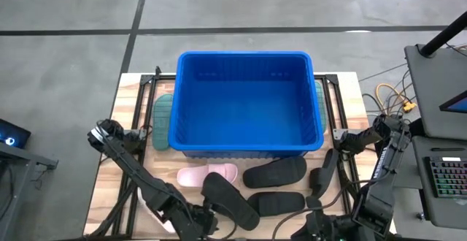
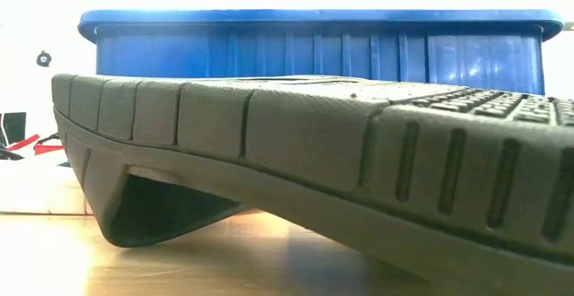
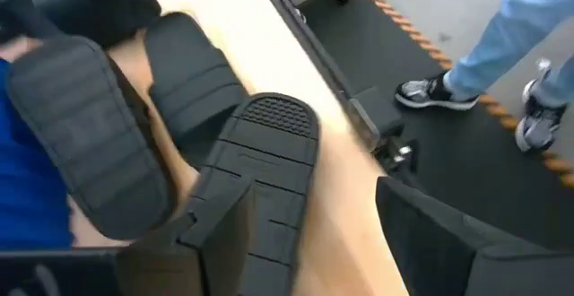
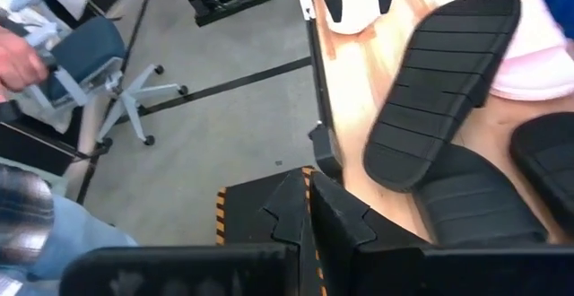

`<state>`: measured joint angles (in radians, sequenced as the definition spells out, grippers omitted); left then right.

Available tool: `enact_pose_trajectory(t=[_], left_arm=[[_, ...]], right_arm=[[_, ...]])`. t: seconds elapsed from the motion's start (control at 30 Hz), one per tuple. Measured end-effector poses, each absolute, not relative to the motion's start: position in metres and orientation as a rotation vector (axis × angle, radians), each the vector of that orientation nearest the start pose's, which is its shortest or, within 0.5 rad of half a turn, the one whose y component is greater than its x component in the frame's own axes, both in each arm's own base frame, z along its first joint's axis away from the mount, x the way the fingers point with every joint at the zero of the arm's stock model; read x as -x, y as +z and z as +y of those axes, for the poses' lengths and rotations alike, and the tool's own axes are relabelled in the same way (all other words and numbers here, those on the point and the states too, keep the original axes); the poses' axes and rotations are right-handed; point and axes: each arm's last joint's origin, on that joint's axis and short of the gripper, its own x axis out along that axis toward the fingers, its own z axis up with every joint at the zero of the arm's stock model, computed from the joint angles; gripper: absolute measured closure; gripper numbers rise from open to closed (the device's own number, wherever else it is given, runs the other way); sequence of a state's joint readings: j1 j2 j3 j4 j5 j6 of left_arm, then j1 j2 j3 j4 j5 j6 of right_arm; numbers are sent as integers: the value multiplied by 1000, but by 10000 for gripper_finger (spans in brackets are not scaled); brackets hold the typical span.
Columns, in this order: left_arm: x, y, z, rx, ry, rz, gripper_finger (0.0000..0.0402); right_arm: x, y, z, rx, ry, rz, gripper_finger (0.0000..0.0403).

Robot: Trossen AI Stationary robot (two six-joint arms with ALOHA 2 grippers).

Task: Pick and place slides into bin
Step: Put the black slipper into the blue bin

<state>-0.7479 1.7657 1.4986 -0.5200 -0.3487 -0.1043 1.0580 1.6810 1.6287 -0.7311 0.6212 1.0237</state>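
Note:
The blue bin [image 1: 244,102] stands at the middle of the table's far side. In front of it lie a pink slide [image 1: 208,174] and several black slides [image 1: 276,171]. One black slide [image 1: 225,199] lies sole up, partly on the pink one. A green slide [image 1: 159,120] lies by the bin's left wall. My left gripper [image 3: 332,152] is open near the table's front edge, beside the sole-up slide [image 3: 81,126], with part of a black slide in view between its fingers. My right gripper [image 4: 305,211] is shut and empty at the front right, near another black slide [image 4: 475,197].
In the low view a black slide's sole [image 2: 314,152] fills the foreground with the bin's wall [image 2: 314,54] behind it. A person's legs and shoes [image 3: 502,54] stand beyond the table's near edge. An office chair [image 4: 90,54] and a keyboard [image 1: 445,179] are off the table.

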Motion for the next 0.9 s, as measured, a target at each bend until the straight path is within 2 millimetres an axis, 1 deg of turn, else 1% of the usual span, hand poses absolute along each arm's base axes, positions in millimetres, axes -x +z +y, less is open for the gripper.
enact_pose_trajectory(t=[0.3,0.43,0.57,0.8,0.9], left_arm=[[-305,288,-239,-329,-338,750,178],[-307,294,-237,-399,-366,734,178],[-308,299,-236,-429,-374,734,178],[-306,296,-231,-452,-369,784,178],[-303,293,-231,-485,-438,816,178]], right_arm=[[-190,345,304,-381,74,684,354],[-190,345,303,-375,71,688,335],[-189,342,300,-354,44,711,314],[-191,341,297,-368,17,721,276],[-193,341,296,-371,10,720,262]])
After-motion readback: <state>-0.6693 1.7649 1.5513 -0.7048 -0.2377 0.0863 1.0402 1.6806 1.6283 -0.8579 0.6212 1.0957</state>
